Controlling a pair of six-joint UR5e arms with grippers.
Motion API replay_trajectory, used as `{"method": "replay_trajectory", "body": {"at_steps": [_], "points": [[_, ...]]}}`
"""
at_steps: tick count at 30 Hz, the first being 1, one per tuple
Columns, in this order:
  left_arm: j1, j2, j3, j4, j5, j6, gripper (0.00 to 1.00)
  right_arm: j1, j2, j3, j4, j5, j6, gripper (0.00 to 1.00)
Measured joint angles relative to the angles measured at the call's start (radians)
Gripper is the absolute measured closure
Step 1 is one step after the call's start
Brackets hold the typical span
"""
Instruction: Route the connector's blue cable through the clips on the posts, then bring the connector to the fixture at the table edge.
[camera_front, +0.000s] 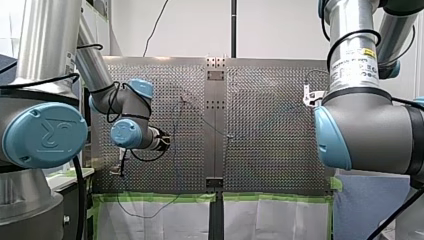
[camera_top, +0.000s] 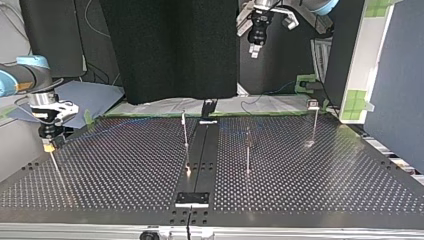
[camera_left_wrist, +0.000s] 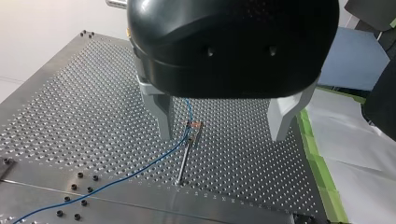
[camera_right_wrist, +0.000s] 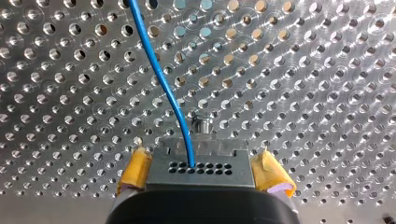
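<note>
Connector (camera_right_wrist: 201, 164) boxy perforated metal, blue cable (camera_right_wrist: 164, 84) smooth

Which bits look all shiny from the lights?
Top view: a bright glint sits at the foot of a post on the table. Right wrist view: hole rims gleam around the blue cable leaving the connector. Left wrist view: soft highlights lie on the glossy black body of my left gripper.
</note>
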Motion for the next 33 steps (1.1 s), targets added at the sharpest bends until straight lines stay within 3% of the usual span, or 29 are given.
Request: {"method": "replay_trajectory", "body": {"at_steps": [15, 33], "points": [[0.002, 0.0, 0.0, 0.0, 0.0, 0.0, 0.0, 0.001, 0.0, 0.0, 0.001, 0.004, -0.001, 0.0], [0.002, 0.0, 0.0, 0.0, 0.0, 0.0, 0.0, 0.001, 0.0, 0.0, 0.002, 0.015, -0.004, 0.0]]}}
